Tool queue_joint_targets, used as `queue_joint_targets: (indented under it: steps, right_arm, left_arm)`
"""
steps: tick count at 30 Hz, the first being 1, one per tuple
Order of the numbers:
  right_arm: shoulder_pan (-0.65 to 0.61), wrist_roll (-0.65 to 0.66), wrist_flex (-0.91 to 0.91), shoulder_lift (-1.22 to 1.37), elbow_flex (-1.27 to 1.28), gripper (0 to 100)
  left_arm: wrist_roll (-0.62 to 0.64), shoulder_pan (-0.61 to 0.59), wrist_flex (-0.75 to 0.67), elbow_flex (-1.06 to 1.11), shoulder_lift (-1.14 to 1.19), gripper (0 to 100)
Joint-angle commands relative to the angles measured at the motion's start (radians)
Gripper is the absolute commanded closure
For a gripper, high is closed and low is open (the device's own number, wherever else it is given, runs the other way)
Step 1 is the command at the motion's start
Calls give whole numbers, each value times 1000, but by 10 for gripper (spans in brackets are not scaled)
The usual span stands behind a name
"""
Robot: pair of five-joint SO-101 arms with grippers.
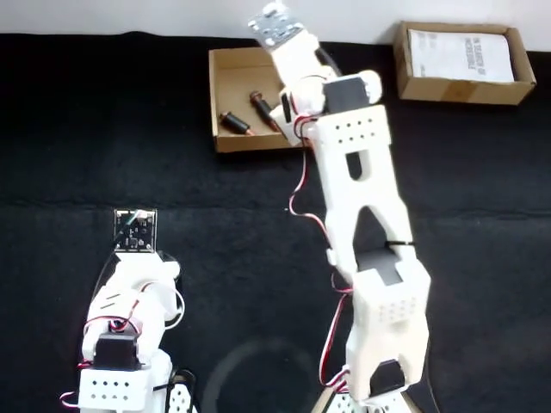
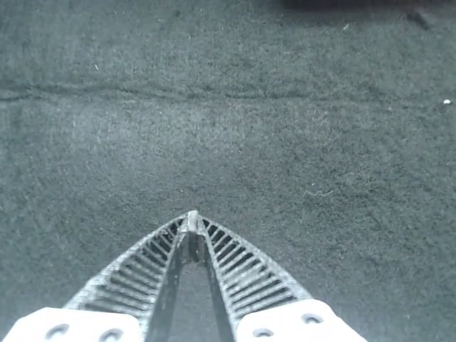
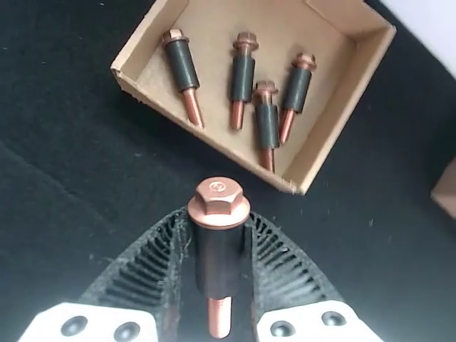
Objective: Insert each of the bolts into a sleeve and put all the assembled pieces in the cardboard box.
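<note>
gripping a sleeved bolt [image 3: 216, 249] in the right gripper [image 3: 217, 221], box [image 3: 349, 107] just ahead with four finished pieces [image 3: 242, 75], for dropping in; left gripper [image 2: 192, 217] closed, empty.

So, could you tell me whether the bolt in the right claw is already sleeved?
Sleeved: a black sleeve covers the bolt between its copper head and bare tip, in the right claw.

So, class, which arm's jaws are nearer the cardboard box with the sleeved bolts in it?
Right. The right arm extends to the cardboard box, its jaws shut on a sleeved bolt at the box's edge. The left arm sits well short, over the black cloth.
</note>
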Motion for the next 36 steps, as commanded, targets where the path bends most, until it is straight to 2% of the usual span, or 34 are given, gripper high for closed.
queue_joint_targets:
  steps: [1, 7, 24, 26, 30, 33, 36]
  right_arm:
    - [-8, 49, -85, 24, -73, 987]
    - [-10, 126, -228, 119, -119, 987]
    - [-8, 451, -685, 460, -142, 986]
    - [-8, 496, -697, 490, -143, 967]
    - [-8, 526, -696, 504, -143, 853]
    - [-2, 539, -687, 498, -159, 841]
    - [2, 537, -555, 473, -232, 841]
  left_arm:
    - [0, -7, 9, 16, -5, 991]
    - [0, -7, 9, 16, -5, 991]
    - [-2, -41, 6, 16, -10, 990]
    - [-2, -42, 6, 16, -10, 990]
    - [-2, -44, 6, 16, -10, 990]
    - [-2, -44, 6, 16, -10, 990]
    - [-2, -45, 6, 16, -10, 989]
